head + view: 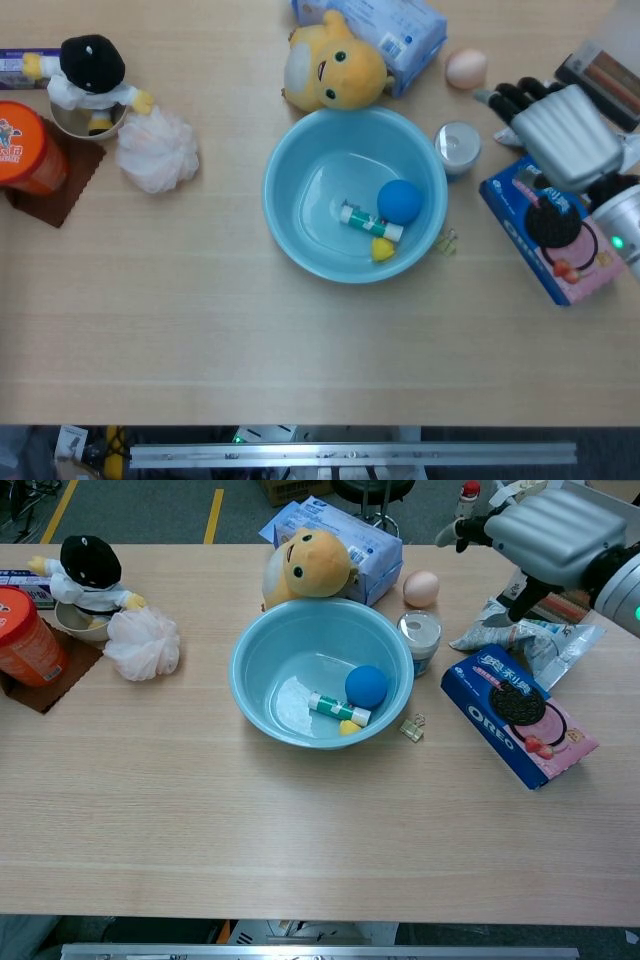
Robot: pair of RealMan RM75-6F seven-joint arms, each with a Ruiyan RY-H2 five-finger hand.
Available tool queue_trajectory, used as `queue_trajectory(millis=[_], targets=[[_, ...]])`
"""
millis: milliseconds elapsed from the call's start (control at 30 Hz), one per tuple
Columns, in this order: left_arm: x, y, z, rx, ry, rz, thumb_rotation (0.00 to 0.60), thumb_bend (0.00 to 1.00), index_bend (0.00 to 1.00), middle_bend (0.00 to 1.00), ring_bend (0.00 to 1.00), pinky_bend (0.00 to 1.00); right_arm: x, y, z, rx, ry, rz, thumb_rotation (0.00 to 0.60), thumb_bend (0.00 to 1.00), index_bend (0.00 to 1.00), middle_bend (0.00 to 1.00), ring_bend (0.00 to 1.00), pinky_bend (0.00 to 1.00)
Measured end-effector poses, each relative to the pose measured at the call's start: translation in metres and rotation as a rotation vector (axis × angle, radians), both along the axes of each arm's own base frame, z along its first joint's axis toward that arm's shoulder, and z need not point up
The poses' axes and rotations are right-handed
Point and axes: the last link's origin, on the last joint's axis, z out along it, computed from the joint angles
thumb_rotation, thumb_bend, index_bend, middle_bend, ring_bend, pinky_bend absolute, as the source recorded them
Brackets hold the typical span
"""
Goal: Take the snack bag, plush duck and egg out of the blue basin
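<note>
Chest view: right hand [548,532] raised above table's right rear, fingers spread, holding nothing; left hand out of both views. Crinkled snack bag [525,638] lies just below hand, beside Oreo box [518,716]. Egg [421,587] rests on table [300,820] near small tin [420,638], apart from hand. Plush duck [305,567] sits behind blue basin [262,705], leaning at its rim, outside. Basin holds only blue ball [366,682], glue stick [339,708], small yellow piece [347,727]. Judgement: all three items out; task essentially complete.
</note>
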Motion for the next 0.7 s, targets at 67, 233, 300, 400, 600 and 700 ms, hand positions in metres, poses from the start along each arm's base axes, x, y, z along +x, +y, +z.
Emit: queue_trajectory(millis=[67,233,300,400,600,700], targets=[[0.001,0.001,-0.001,0.0,-0.002,-0.007,0.6,0.3,0.0,0.07,0.02,0.07,-0.008,0.008,0.013,-0.038,-0.002,-0.024,0.6,0.08,0.2,0.3,0.27,0.53],[0.003,0.004,-0.002,0.015,-0.006,-0.034,0.6,0.3,0.0,0.07,0.02,0.07,-0.034,0.032,0.044,-0.14,0.004,-0.098,0.6,0.08,0.21,0.31,0.27,0.53],[0.005,0.005,-0.003,0.022,-0.005,-0.045,0.6,0.3,0.0,0.07,0.02,0.07,-0.046,0.044,0.057,-0.182,0.008,-0.132,0.6,0.08,0.22,0.31,0.27,0.53],[0.007,0.007,-0.004,0.03,-0.002,-0.063,0.6,0.3,0.0,0.07,0.02,0.07,-0.062,0.065,0.073,-0.236,0.011,-0.175,0.6,0.08,0.23,0.31,0.27,0.53],[0.015,0.009,-0.005,0.053,-0.008,-0.1,0.6,0.3,0.0,0.08,0.02,0.07,-0.086,0.106,0.097,-0.317,-0.006,-0.245,0.6,0.08,0.23,0.32,0.27,0.53],[0.019,0.008,-0.007,0.052,-0.009,-0.116,0.6,0.3,0.0,0.08,0.02,0.07,-0.095,0.124,0.105,-0.347,-0.019,-0.278,0.6,0.08,0.23,0.32,0.27,0.53]])
